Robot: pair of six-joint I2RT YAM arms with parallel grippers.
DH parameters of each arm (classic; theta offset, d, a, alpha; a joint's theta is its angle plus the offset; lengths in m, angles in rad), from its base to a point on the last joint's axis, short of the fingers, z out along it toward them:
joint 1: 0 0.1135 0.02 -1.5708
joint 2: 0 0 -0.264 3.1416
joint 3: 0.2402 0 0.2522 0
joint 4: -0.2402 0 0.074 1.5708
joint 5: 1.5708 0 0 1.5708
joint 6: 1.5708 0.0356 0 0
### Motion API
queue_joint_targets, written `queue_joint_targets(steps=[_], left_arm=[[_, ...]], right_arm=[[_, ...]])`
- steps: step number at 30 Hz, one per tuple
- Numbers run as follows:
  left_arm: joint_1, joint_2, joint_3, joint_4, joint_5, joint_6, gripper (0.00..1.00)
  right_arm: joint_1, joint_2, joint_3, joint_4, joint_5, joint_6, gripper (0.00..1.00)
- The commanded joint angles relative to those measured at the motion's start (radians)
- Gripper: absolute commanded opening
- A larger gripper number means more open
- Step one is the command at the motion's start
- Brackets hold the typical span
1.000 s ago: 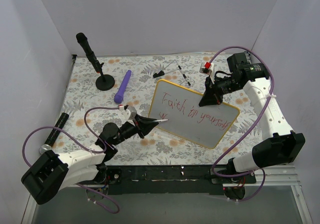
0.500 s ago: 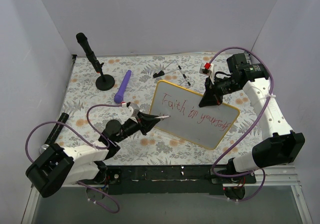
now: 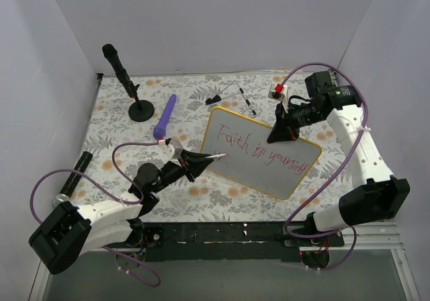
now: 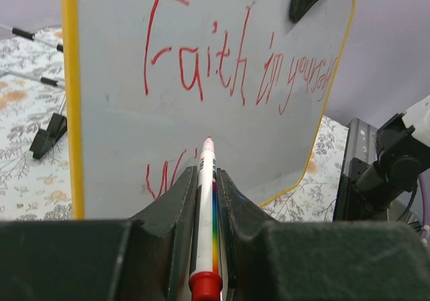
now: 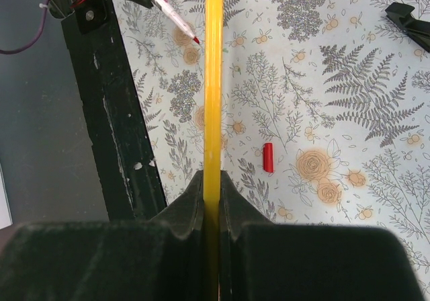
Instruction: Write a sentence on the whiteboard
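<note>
The whiteboard (image 3: pixel 265 158) with a yellow rim stands tilted at the table's middle. The sentence (image 3: pixel 259 152) in red reads about "Faith in yourself", and it shows large in the left wrist view (image 4: pixel 235 66). A short red "W" stroke (image 4: pixel 161 177) sits below it at the board's lower left. My left gripper (image 3: pixel 193 161) is shut on a white marker (image 4: pixel 205 200) with a rainbow stripe. The marker's tip (image 4: pixel 208 141) points at the board beside that stroke, and I cannot tell if it touches. My right gripper (image 3: pixel 282 134) is shut on the board's top rim (image 5: pixel 213 79).
A black microphone on a round stand (image 3: pixel 140 110) is at the back left. A purple cylinder (image 3: pixel 165 116) lies near it. Black clips and thin pens (image 3: pixel 232 98) lie behind the board. A black tube (image 3: pixel 77 168) lies at the left edge. A red cap (image 5: pixel 268 157) lies on the floral cloth.
My left gripper has shifted slightly with the marker, and its tip has moved a little up from the "W" stroke. The right gripper and the board have not moved.
</note>
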Motion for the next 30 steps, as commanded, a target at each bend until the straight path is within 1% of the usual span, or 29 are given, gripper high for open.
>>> queue_joint_targets(steps=[1,7,16,30], left_arm=[[-0.003,-0.070,-0.005,-0.044,0.004,0.019,0.00],[-0.003,-0.053,-0.011,-0.064,-0.010,0.028,0.00],[-0.003,0.022,0.018,-0.058,-0.010,0.039,0.00],[-0.003,0.053,0.030,-0.044,-0.027,0.045,0.00]], right_arm=[[-0.007,-0.046,0.020,0.009,-0.115,0.023,0.01],[-0.006,-0.047,0.022,0.009,-0.115,0.025,0.01],[-0.006,-0.047,0.025,0.007,-0.113,0.026,0.01],[-0.006,-0.043,0.028,0.006,-0.116,0.025,0.01]])
